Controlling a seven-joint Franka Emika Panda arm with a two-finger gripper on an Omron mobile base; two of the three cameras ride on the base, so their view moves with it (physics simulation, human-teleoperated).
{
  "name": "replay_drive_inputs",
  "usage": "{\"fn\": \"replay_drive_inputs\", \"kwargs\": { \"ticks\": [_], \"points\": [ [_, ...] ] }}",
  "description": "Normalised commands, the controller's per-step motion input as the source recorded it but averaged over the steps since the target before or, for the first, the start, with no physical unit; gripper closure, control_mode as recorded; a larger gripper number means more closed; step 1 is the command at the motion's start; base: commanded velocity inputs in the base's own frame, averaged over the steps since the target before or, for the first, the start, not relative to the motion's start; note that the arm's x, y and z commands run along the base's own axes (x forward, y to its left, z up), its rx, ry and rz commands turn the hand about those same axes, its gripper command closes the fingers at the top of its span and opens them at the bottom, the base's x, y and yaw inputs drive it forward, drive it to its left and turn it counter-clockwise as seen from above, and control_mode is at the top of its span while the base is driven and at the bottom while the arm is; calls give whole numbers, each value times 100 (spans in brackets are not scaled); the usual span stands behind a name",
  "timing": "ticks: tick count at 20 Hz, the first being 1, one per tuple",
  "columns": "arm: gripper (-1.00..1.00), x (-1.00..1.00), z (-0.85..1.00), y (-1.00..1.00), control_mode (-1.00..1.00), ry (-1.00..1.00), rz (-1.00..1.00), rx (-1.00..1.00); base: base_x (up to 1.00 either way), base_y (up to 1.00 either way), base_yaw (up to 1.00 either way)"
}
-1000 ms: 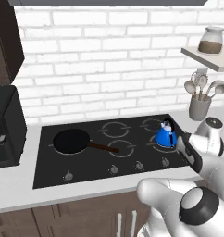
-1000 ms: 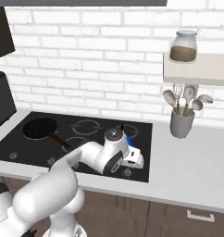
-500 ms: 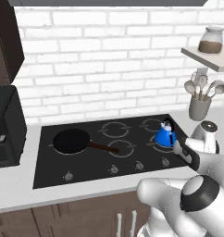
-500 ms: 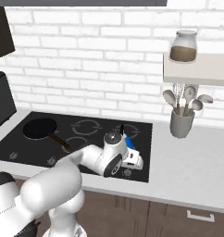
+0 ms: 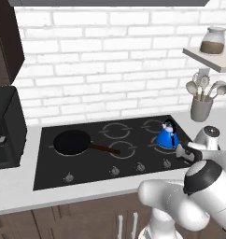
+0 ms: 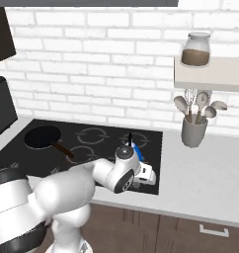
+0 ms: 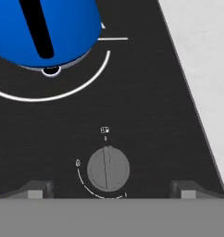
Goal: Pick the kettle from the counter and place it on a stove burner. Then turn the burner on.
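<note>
One of two task steps looks done: kettle [image 5: 167, 137] sits on stove burner [image 7: 93, 76] ring, right front of cooktop [image 5: 87, 161], off counter [image 6: 200, 183]. End effector [image 7: 109, 190] empty, fingers spread wide, poised just over control knob [image 7: 108, 168] in front of kettle. Knob pointer upright, apparently at off. Remaining: grasp knob, rotate to switch burner on.
</note>
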Motion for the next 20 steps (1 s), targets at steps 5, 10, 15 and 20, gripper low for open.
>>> {"fn": "replay_drive_inputs", "kwargs": {
  "ticks": [5,10,15,20],
  "points": [
    [-100,16,-5,0,-100,0,0,0,0,0,0],
    [-100,14,-7,0,-100,0,0,0,0,0,0],
    [-100,0,-12,0,-100,0,0,0,0,0,0],
    [100,0,-31,0,-100,0,0,0,0,0,0]
  ]
}}
